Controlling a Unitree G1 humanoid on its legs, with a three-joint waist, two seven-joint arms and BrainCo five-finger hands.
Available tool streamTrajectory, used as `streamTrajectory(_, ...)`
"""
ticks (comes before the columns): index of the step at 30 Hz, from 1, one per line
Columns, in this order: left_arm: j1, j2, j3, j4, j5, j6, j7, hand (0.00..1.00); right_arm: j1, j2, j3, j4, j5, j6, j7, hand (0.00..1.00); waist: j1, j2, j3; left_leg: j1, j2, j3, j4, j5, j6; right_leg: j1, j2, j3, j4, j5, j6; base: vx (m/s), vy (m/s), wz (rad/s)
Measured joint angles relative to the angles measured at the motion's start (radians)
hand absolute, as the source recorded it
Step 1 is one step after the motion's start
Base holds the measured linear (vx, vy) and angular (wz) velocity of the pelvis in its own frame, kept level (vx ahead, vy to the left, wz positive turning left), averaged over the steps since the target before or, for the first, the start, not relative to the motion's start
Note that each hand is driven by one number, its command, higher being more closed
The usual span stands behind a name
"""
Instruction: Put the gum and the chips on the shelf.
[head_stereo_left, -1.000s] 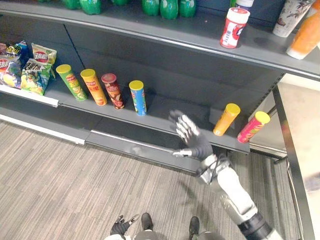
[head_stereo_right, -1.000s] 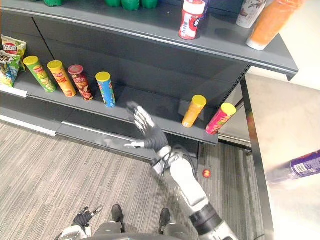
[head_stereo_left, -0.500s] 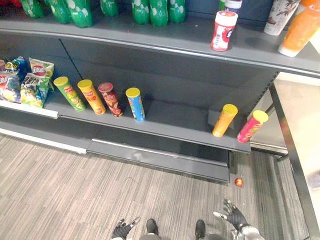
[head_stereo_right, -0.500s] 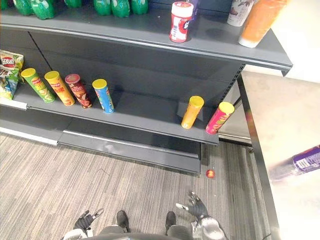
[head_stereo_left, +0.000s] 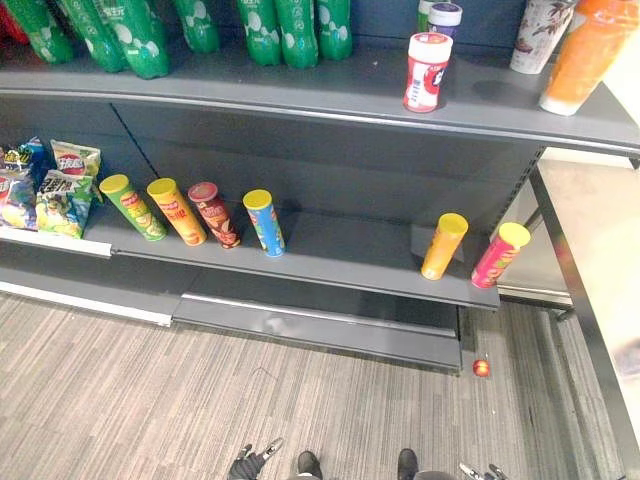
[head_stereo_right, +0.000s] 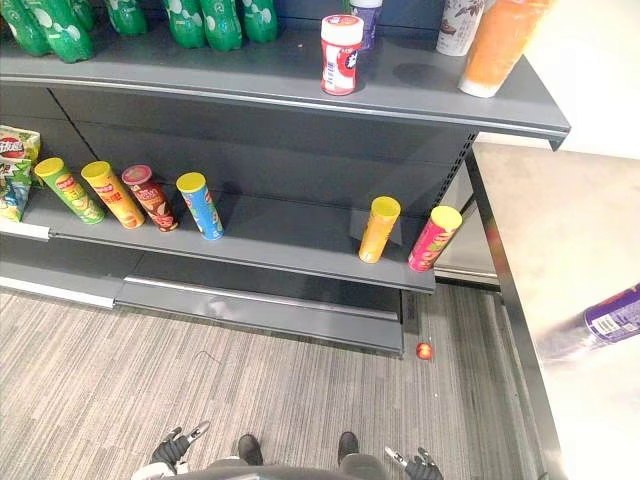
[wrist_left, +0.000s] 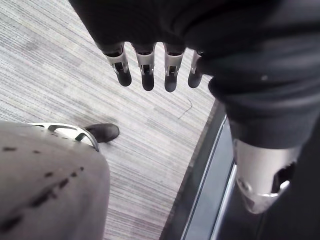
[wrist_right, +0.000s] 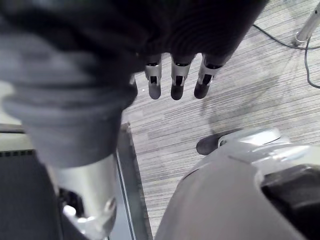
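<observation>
below, left hand (wrist_left: 146, 67) and right hand (wrist_right: 177, 75) fingers straight, empty, chip tubes (head_stereo_left: 265, 222) standing on shelf (head_stereo_left: 345, 250), labels too small to read

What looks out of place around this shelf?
A small red round thing lies loose on the floor by the right end of the shelf. Nothing else stands out.

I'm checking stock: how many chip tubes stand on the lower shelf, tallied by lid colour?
Yellow-lid tubes: 5
Red-lid tube: 1
Total: 6
</observation>
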Motion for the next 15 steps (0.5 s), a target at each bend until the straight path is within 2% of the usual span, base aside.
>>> streamTrajectory(3,-0.001,-0.002,-0.003,-0.002,-0.024,0.000,0.001,0.00,0.001,0.011,-0.064,0.000,0.001,0.006,-0.011,0.00,-0.005,-0.002,0.013,0.014,-0.005,0.013,0.007,-0.010,0.008,-0.046,-0.011,0.008,0.118,-0.065,0.007,0.03,0.023,-0.04)
streamTrajectory(4,-0.009,0.004,-0.009,-0.006,-0.070,0.000,0.001,0.00,0.002,0.020,-0.114,-0.004,0.021,0.006,-0.015,0.00,-0.014,-0.015,0.038,0.034,-0.018,0.030,0.008,-0.016,0.009,-0.085,-0.030,0.034,0.220,-0.107,0.013,0.03,0.043,-0.21)
streamTrajectory(5,-0.009,0.005,-0.009,-0.005,-0.079,0.000,0.002,0.00,0.003,0.027,-0.129,-0.005,0.024,0.005,-0.017,0.00,-0.018,-0.020,0.045,0.039,-0.025,0.042,0.008,-0.017,0.009,-0.092,-0.034,0.042,0.231,-0.112,0.016,0.03,0.062,-0.31)
streamTrajectory(7,-0.009,0.004,-0.009,-0.004,-0.086,0.001,0.003,0.00,0.002,0.039,-0.160,-0.021,0.053,0.004,-0.020,0.00,-0.021,-0.023,0.052,0.041,-0.036,0.096,0.007,-0.026,0.014,-0.119,-0.033,0.096,0.229,-0.100,0.032,0.01,0.066,-0.85)
streamTrajectory(9,-0.013,0.002,-0.009,-0.006,-0.086,0.001,0.004,0.00,0.003,0.049,-0.194,-0.052,0.089,0.004,-0.027,0.00,-0.023,-0.011,0.064,0.046,-0.039,0.231,0.001,-0.048,0.034,-0.158,-0.031,0.188,0.173,-0.044,0.073,0.01,0.104,-1.55)
streamTrajectory(10,-0.016,0.002,-0.010,-0.008,-0.086,0.000,0.003,0.00,0.004,0.057,-0.199,-0.055,0.096,0.005,-0.028,0.00,-0.022,-0.015,0.068,0.050,-0.039,0.264,0.001,-0.050,0.040,-0.160,-0.041,0.171,0.152,-0.042,0.075,-0.03,0.100,-1.55)
streamTrajectory(11,-0.022,-0.003,0.002,-0.023,-0.086,0.001,0.003,0.00,0.003,0.074,-0.203,-0.055,0.115,0.007,-0.028,0.00,-0.023,-0.014,0.080,0.053,-0.016,0.337,0.001,-0.063,0.055,-0.172,-0.069,0.055,0.143,-0.057,0.031,-0.04,0.078,-1.31)
streamTrajectory(12,-0.023,-0.004,0.008,-0.028,-0.086,0.000,0.004,0.00,0.004,0.082,-0.201,-0.053,0.119,0.007,-0.028,0.00,-0.023,-0.004,0.084,0.055,0.007,0.361,0.002,-0.066,0.053,-0.181,-0.069,-0.013,0.158,-0.058,0.004,-0.01,0.084,-1.49)
streamTrajectory(13,-0.030,-0.004,0.012,-0.032,-0.086,-0.001,0.003,0.00,0.008,0.086,-0.211,-0.051,0.132,0.006,-0.031,0.00,-0.028,0.016,0.094,0.068,0.056,0.412,0.010,-0.060,0.044,-0.183,-0.074,-0.144,0.212,-0.056,-0.028,0.08,0.077,-1.12)
streamTrajectory(14,-0.032,-0.004,0.012,-0.039,-0.086,-0.002,0.002,0.00,0.013,0.082,-0.206,-0.046,0.132,0.006,-0.035,0.00,-0.025,0.023,0.096,0.075,0.074,0.448,0.013,-0.051,0.032,-0.184,-0.088,-0.203,0.243,-0.056,-0.028,0.16,0.044,-1.62)
streamTrajectory(15,-0.031,0.006,0.010,-0.054,-0.086,-0.004,0.001,0.00,0.015,0.082,-0.177,-0.036,0.131,0.007,-0.049,0.00,-0.022,-0.014,0.088,0.079,0.105,0.530,0.061,-0.054,0.034,-0.182,-0.144,-0.302,0.308,-0.054,-0.025,0.17,-0.010,-1.60)
